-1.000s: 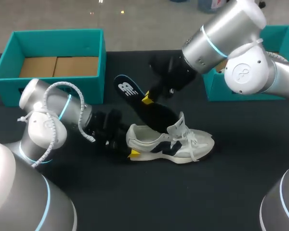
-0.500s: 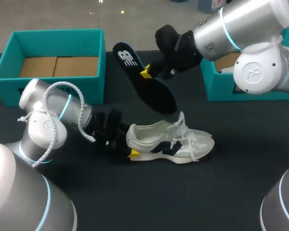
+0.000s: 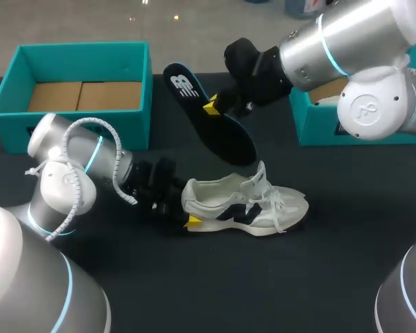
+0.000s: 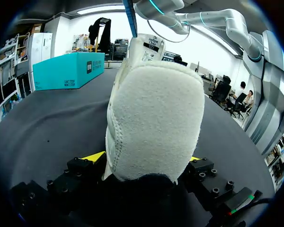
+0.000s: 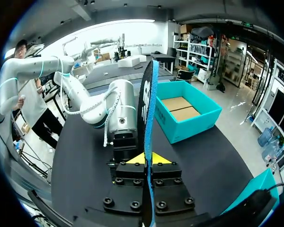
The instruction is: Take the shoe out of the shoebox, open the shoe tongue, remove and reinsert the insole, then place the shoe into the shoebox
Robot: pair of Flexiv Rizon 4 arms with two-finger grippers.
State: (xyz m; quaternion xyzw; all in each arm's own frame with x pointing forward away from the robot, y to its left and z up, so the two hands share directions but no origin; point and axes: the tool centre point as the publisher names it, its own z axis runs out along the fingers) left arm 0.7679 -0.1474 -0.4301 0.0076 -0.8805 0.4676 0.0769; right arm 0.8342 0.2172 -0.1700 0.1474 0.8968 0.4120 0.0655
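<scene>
A white sneaker with navy trim stands upright on the black table, toe pointing right. My left gripper holds its heel, and in the left wrist view the heel fills the space between the two yellow tips. The dark insole hangs in the air above the shoe, tilted, with its heel end up toward the left box. My right gripper is shut on the insole's edge near the middle. In the right wrist view the insole stands edge-on between the fingers of the right gripper.
An open teal shoebox with a cardboard floor stands at the back left, also visible as the teal box ahead of the right gripper. A second teal box sits at the back right, partly behind my right arm.
The right gripper has lifted the insole up and back, clear of the shoe's opening; most of the rise came early, then it nearly stopped. Left gripper and shoe stayed still.
</scene>
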